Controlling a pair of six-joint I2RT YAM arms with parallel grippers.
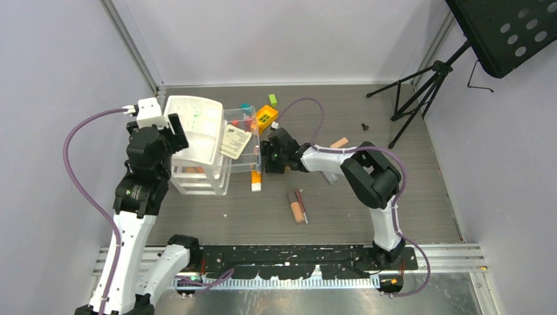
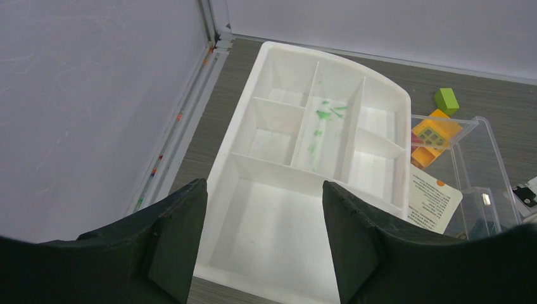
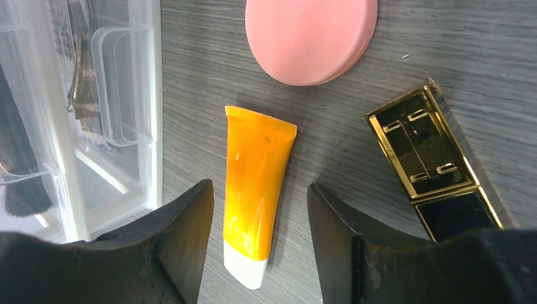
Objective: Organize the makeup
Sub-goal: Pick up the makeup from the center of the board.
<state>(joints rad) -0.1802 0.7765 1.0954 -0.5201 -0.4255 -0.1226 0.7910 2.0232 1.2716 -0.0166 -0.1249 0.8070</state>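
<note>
An orange tube with a white cap (image 3: 258, 190) lies flat on the grey floor, also seen in the top view as the orange tube (image 1: 255, 180). My right gripper (image 3: 259, 189) hovers open above it, one finger on each side, touching nothing. A round pink compact (image 3: 310, 38) and a gold-black lipstick (image 3: 430, 161) lie just beyond. A black brush (image 3: 19, 158) sits inside the clear drawer unit (image 3: 95, 114). My left gripper (image 2: 264, 188) is open over the white divided tray (image 2: 278, 142), holding nothing. A beige tube (image 1: 295, 207) and a red pencil (image 1: 303, 205) lie in mid-floor.
The white tray (image 1: 197, 128) rests on top of the white drawers (image 1: 197, 180), with a printed card (image 1: 234, 141) beside it. An orange-yellow toy brick (image 1: 265, 117), a green block (image 1: 272, 99) and a teal block (image 1: 245, 106) lie behind. A black tripod (image 1: 420, 85) stands at back right.
</note>
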